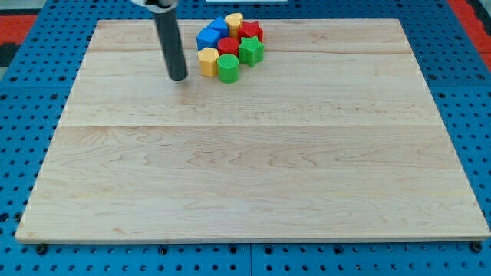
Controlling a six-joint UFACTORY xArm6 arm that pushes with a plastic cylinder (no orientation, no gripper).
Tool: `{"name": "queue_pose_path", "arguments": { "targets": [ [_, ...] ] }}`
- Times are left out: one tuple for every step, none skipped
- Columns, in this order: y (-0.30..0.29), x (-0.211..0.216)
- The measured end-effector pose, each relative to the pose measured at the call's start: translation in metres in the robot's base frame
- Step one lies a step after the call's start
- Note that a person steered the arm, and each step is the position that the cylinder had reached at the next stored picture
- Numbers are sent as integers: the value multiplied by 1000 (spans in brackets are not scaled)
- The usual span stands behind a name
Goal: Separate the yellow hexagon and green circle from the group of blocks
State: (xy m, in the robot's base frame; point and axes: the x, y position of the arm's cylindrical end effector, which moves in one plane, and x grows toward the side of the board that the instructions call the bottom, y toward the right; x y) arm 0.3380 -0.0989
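Note:
A tight group of blocks sits near the view's top centre of the wooden board (245,153). The yellow hexagon (208,60) is at the group's lower left, touching the green circle (228,68) on its right. Behind them are a red block (228,47), a green star (251,50), a red star (251,32), two blue blocks (209,37) and a yellow block (234,21). My tip (178,77) rests on the board just left of the yellow hexagon, a small gap apart from it.
The board lies on a blue perforated table (23,115). The group is close to the board's top edge.

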Motion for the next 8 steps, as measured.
{"name": "queue_pose_path", "arguments": {
  "targets": [
    [-12, -3],
    [-22, -7],
    [-58, -11],
    [-59, -26],
    [-58, -51],
    [-25, -25],
    [-17, 30],
    [-48, 58]
  ]
}}
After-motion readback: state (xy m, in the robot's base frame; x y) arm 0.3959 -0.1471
